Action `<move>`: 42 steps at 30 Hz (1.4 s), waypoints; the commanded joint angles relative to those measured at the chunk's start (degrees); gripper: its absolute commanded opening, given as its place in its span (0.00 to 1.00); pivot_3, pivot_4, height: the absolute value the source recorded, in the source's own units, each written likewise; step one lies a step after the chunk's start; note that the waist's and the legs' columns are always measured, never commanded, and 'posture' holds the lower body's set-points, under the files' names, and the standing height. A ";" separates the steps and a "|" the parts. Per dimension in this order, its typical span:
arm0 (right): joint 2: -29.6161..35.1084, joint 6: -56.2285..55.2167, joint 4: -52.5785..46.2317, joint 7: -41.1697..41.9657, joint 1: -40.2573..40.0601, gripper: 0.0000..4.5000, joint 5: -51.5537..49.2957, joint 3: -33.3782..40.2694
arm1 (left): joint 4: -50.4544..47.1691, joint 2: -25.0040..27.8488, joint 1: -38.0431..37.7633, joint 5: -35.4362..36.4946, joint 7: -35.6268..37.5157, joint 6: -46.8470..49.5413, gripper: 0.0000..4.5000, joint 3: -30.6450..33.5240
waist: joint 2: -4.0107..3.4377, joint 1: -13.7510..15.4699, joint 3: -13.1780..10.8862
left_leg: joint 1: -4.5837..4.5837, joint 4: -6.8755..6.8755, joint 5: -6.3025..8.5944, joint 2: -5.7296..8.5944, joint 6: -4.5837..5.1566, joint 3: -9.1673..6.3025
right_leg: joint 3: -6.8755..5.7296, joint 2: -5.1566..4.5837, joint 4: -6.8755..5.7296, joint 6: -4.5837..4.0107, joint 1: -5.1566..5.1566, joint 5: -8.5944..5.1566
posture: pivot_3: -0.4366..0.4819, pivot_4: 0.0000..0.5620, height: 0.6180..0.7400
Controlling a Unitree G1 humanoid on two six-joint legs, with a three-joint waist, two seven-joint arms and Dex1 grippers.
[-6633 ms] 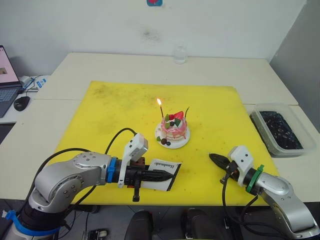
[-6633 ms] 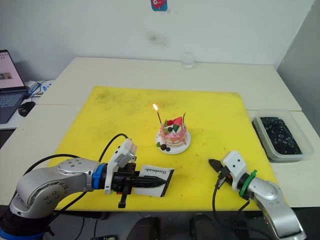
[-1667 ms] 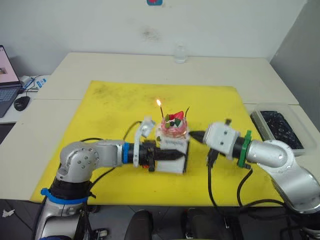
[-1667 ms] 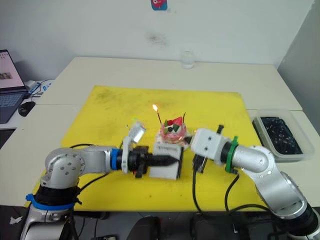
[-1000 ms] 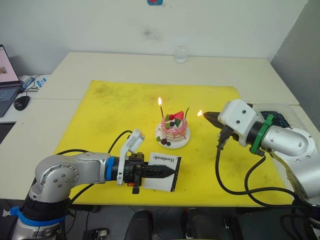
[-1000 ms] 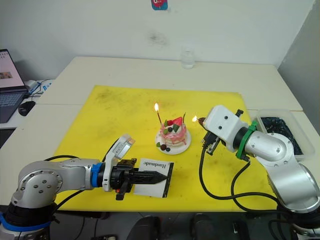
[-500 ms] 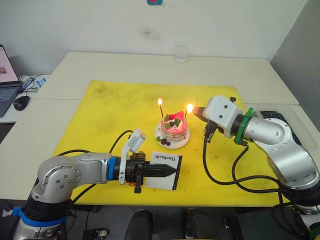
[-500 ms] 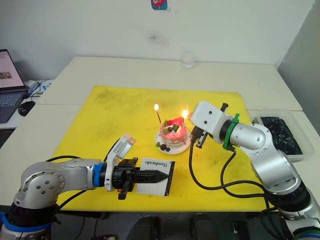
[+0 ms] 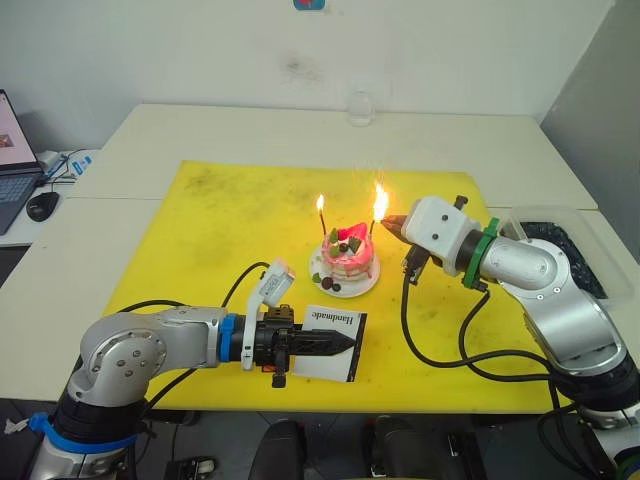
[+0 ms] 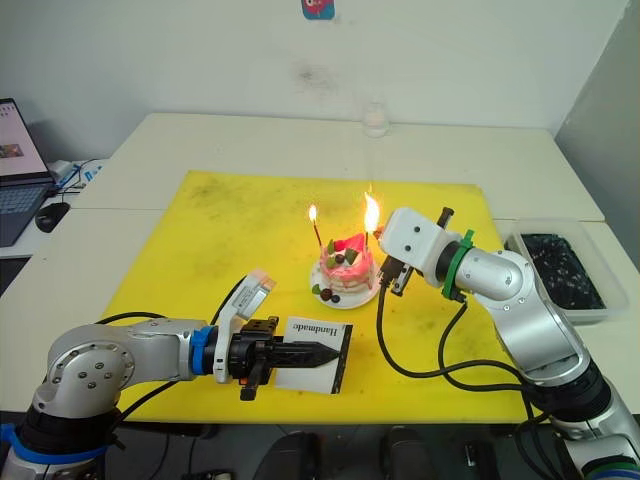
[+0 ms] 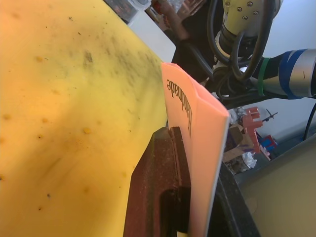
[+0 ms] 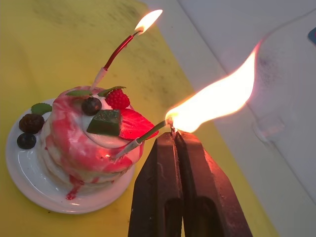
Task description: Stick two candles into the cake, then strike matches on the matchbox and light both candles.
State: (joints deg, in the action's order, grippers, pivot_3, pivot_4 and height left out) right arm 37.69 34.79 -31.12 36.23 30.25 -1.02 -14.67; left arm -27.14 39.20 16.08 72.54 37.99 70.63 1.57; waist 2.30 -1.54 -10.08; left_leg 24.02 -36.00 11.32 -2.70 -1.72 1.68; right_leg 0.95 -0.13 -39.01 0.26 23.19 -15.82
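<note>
The pink-and-white cake (image 9: 347, 262) sits on its white plate (image 12: 19, 168) in the middle of the yellow mat (image 9: 220, 220). A reddish candle (image 12: 116, 52) stands in it and burns with a small flame. A greenish candle (image 12: 148, 133) leans out of the cake's right side. My right gripper (image 12: 174, 136) is shut on a burning match right at that candle's tip, and a large flame (image 9: 380, 203) rises there. My left gripper (image 9: 345, 342) is shut on the white matchbox (image 9: 335, 322), low over the mat's near edge. One dark finger (image 11: 158, 182) presses against the box.
A clear plastic tub (image 9: 560, 250) with dark contents stands off the mat at the right. A glass (image 9: 360, 107) is at the table's far edge. A laptop (image 9: 12, 160) and a mouse (image 9: 44, 205) lie at the far left.
My right gripper brought the burning match leftward to the greenish candle's tip, and the flame there has grown much larger. The left gripper still holds the matchbox in about the same place.
</note>
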 commanded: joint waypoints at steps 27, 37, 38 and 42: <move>-0.38 0.05 -1.30 0.44 0.35 0.01 0.38 1.15 | -0.08 -0.60 1.13 -0.61 0.67 -0.97 0.00 -0.32 | 0.00 0.00 0.00 | 0.00 0.00 0.00 0.00 0.00 0.00 | 0.00 0.00 0.00 0.00 0.00 0.00 | 0.48 0.27 1.00; 1.06 1.88 -4.25 3.07 -1.67 0.01 -2.03 2.63 | 0.26 -1.05 1.52 -1.04 0.47 -1.18 0.00 -0.50 | 0.00 0.00 0.00 | 0.00 0.00 0.00 0.00 0.00 0.00 | 0.00 0.00 0.00 0.00 0.00 0.00 | 0.48 0.27 1.00; 1.54 2.32 -5.07 3.57 -2.39 0.01 -2.54 3.27 | 0.38 -1.16 1.64 -1.18 0.50 -1.22 0.00 -0.57 | 0.00 0.01 0.00 | 0.01 0.00 0.00 0.00 0.00 0.00 | 0.00 -0.01 0.00 0.00 0.00 0.00 | 0.48 0.27 1.00; 4.51 4.91 -9.09 5.20 -6.42 0.01 -4.94 7.77 | 1.05 -1.50 2.21 -1.73 0.85 -1.30 0.00 -0.83 | 0.00 0.13 0.00 | 0.03 0.00 0.00 0.01 0.00 0.00 | -0.01 -0.03 0.02 0.00 0.00 0.00 | 0.48 0.27 1.00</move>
State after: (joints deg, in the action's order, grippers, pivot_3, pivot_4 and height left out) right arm 41.31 39.05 -36.91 40.94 23.93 -4.72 -10.28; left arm -25.90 37.98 17.61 70.86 38.18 70.51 0.68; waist 2.31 -1.41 -10.08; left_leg 24.05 -36.00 11.33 -2.68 -1.72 1.67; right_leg 0.94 -0.16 -38.98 0.26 23.19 -15.83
